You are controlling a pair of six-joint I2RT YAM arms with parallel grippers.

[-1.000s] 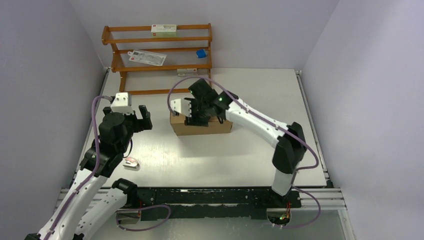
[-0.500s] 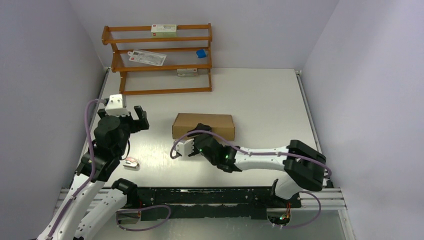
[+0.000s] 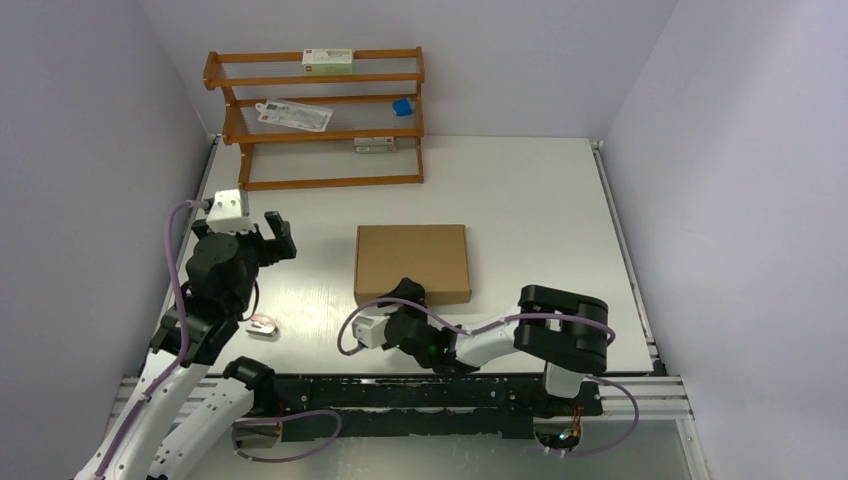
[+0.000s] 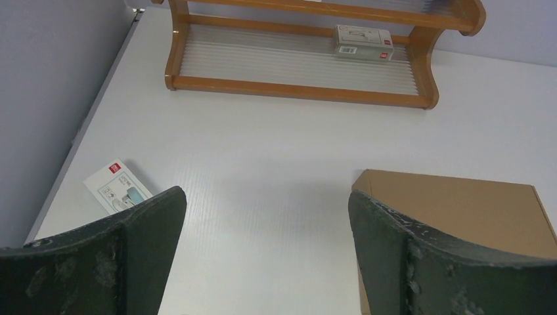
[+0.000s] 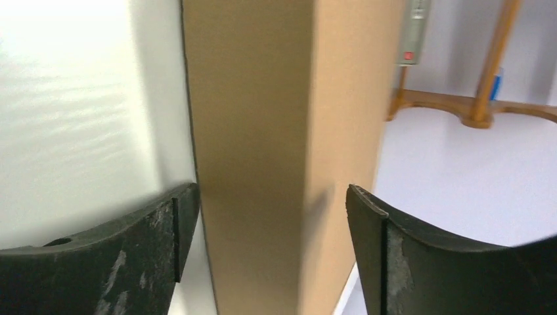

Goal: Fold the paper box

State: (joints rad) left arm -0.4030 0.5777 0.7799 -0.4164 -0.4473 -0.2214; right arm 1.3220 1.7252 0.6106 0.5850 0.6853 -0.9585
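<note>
Top external shows one paper box (image 3: 411,263) — folded, flat on the table (image 3: 540,200). We find the left pincer (image 3: 270,236) spread, well apart, and the right pincer (image 3: 410,297) spread at the box's near edge. One white carton (image 4: 362,39) on the rack (image 4: 295,89) bears a red mark — print unreadable.

Plain brown paper box (image 3: 411,262); orange-brown rack (image 3: 320,182); white table (image 3: 530,200).

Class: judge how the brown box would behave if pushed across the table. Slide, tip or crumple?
The box lies flat and low, so it would probably slide, not tip. It looks like cardboard, so likely light. Its walls may dent if squeezed.
</note>
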